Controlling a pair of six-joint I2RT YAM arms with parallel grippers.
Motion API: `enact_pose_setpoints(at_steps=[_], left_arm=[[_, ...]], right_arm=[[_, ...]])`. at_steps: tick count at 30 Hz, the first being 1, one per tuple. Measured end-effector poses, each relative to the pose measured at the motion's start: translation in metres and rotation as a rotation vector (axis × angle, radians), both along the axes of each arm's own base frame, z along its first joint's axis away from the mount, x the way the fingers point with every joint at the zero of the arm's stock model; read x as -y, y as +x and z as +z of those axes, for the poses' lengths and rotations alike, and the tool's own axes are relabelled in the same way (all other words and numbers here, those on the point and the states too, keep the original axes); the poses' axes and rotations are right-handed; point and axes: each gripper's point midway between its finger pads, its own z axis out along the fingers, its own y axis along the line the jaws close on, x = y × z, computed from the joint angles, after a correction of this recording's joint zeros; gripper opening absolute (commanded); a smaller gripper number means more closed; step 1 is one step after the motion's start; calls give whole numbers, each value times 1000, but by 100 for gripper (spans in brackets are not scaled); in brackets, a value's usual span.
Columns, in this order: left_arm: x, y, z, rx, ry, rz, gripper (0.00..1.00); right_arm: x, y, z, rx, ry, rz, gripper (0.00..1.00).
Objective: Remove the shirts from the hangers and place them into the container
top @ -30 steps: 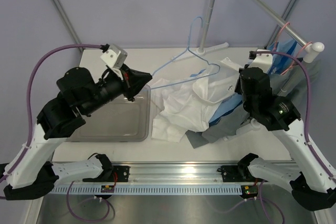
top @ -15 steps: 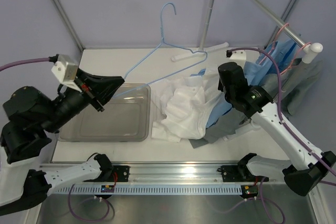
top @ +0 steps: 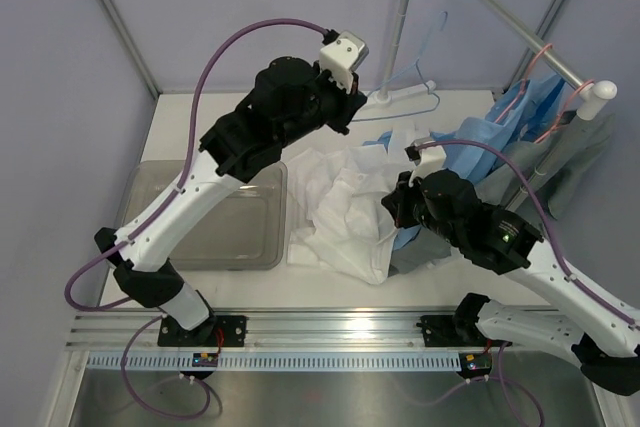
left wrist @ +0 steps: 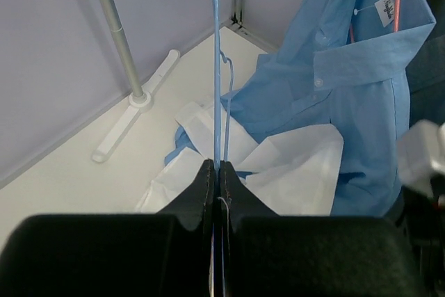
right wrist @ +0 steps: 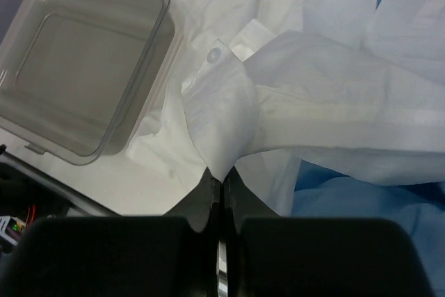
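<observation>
The white shirt [top: 345, 202] lies crumpled on the table [top: 200, 117] just right of the container [top: 215, 237]. Its left edge reaches the container's right wall, and none of it lies inside. The right gripper [right wrist: 221, 180] is on the side of the shirt away from the container, its fingers pressed together on a fold of white cloth below the collar button. The light blue hanger [left wrist: 215, 67] is up in the air beyond the container's far right corner, over the far part of the white shirt. The left gripper [left wrist: 215, 170] holds it with fingers pinched tight on the wire, which runs straight up from the fingertips. Further right of the container, the blue shirt [top: 500, 122] hangs on a pink hanger [top: 545, 57] from the sloping rack pole [top: 500, 12]. Its lower cloth spreads on the table beside and partly under the white shirt. The grey shirt [top: 575, 152] hangs from the same pole, farthest from the container, and more grey cloth shows at the near right edge of the white shirt. The rack's upright [left wrist: 115, 33] stands on a white foot [left wrist: 132, 119] at the back of the table, well beyond the container.
</observation>
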Motion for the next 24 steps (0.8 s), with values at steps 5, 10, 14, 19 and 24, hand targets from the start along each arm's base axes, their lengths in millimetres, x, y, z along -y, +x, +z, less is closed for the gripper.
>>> enact_pose_setpoints(at_steps=[5, 10, 14, 19, 24], left_arm=[[10, 4, 21, 54, -55, -18, 0], [13, 7, 40, 110, -121, -17, 0], [15, 9, 45, 137, -139, -20, 0], [26, 12, 61, 165, -175, -48, 0], [44, 18, 64, 177, -190, -82, 0]], right_arm=[[-20, -16, -20, -61, -16, 75, 0], [-26, -21, -35, -90, -26, 92, 0], [-26, -23, -46, -113, -34, 87, 0], [-28, -24, -47, -118, -32, 90, 0], [-28, -25, -47, -117, -31, 92, 0]])
